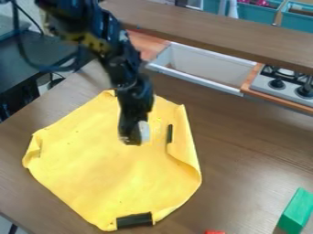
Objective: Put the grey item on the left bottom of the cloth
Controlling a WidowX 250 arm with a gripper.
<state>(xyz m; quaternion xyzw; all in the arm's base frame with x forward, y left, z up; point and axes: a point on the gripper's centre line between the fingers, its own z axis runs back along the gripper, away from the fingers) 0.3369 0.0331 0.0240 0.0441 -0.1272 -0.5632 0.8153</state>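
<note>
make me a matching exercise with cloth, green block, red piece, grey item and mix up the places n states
1. cloth
2. green block
3. red piece
4. grey item

A. at the tool's lower end
B. lower right corner
C. yellow, edges partly folded
D. bottom edge of the view

Pairs: 1-C, 2-B, 3-D, 4-A

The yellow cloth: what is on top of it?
A thin dark strip; at the near edge of the cloth, a black piece. A pale grey item shows at the hand. What the hand or folds cover is hidden.
</note>
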